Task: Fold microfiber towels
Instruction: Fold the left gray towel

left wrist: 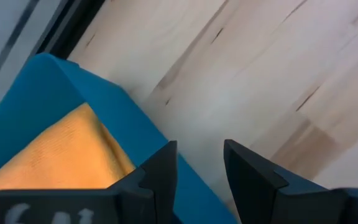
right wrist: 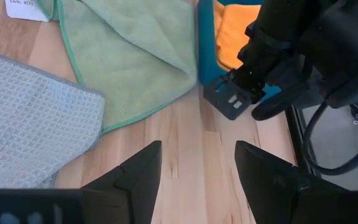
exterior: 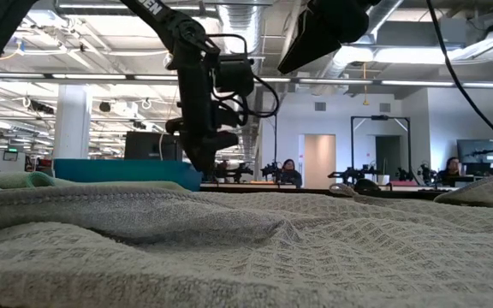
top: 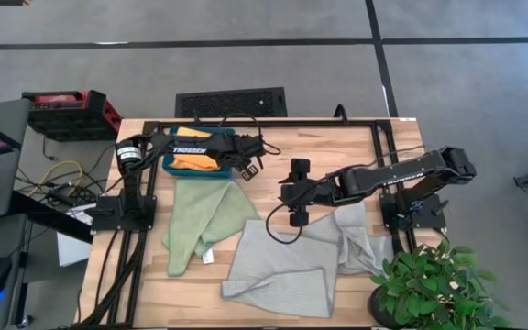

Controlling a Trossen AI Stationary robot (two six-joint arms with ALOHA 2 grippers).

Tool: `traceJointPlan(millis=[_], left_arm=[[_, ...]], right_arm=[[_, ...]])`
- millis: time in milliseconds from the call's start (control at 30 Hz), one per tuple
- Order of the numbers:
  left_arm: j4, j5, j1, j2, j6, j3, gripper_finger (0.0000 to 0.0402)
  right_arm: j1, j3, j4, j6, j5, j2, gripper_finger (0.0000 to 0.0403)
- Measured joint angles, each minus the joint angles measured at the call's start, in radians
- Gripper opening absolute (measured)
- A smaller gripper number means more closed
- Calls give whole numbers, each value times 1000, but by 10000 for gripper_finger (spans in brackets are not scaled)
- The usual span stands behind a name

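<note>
High view: orange towel (top: 191,163) sits folded in the teal tray (top: 211,137), so judged finished. Green towel (top: 200,215) and grey towels (top: 301,261) lie spread on the desk (top: 328,147), unfolded. Left claw (top: 250,156) hovers at the tray's edge, right claw (top: 298,192) extended mid-desk; both apart, empty.

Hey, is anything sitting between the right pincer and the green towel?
Nothing visible. The right pincer, open, hangs over bare wood just beside the green towel. The teal tray and the left pincer lie farther back, off that path.
</note>
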Motion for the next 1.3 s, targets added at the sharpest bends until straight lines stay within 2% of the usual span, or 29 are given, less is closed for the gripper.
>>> traceJointPlan(millis=[233,367,567,733,800,967,1067,1300], left_arm=[[-62,-98,6,0,41,0,126],[-67,-91,13,0,43,1,126],[-64,-65,-54,-79,123,13,126],[-101,28,-136,-178,181,13,126],[-110,109,-183,-206,202,13,126],[-112,280,-293,-226,217,-6,126],[-112,313,-367,-217,207,-38,126],[-50,342,-459,-212,132,-107,126]], right_arm=[[0,0,-1,0,0,0,228],[0,0,-25,0,0,0,228],[1,1,-188,2,2,-21,228],[16,3,-347,113,-36,-60,228],[23,-8,-404,155,-109,-74,228],[62,-63,-394,176,-290,-68,228],[110,-83,-380,199,-330,-54,228],[203,-121,-369,424,-375,-49,228]])
